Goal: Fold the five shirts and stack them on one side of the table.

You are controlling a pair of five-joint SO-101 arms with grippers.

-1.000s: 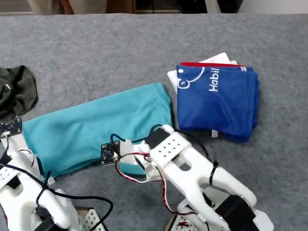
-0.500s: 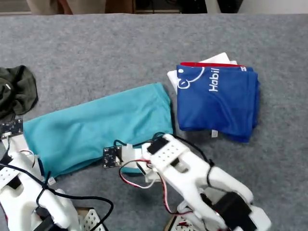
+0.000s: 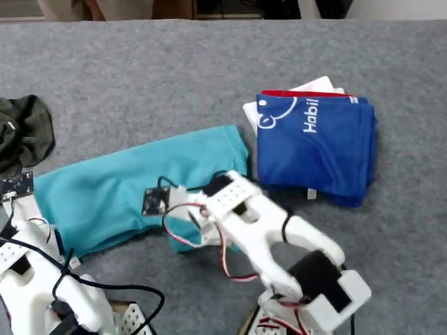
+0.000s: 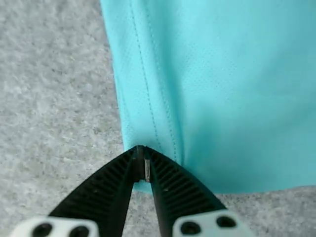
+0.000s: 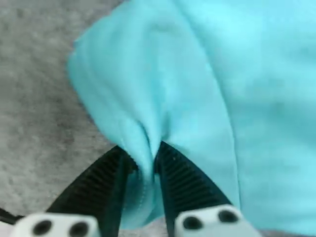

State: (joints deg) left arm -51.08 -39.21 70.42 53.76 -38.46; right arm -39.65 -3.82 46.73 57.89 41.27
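A teal shirt (image 3: 140,185), folded into a long band, lies across the middle and left of the table. In the left wrist view, my left gripper (image 4: 143,165) is shut on the hem at one end of the teal shirt (image 4: 222,89). My right gripper (image 5: 148,168) is shut on a bunched fold of the teal shirt (image 5: 207,74). Seen from above, the right arm (image 3: 244,216) stands over the shirt's near right corner. A stack of folded shirts with a blue shirt (image 3: 314,146) on top sits at the right. A crumpled dark green shirt (image 3: 24,132) lies at the far left.
Red and white folded edges (image 3: 307,91) show under the blue shirt. The grey felt table (image 3: 174,77) stretches behind the shirts. Cables and the arms' bases crowd the near edge (image 3: 126,307).
The right arm has come down a little and closed its gripper on the teal shirt's near right corner. The left arm has stayed put.
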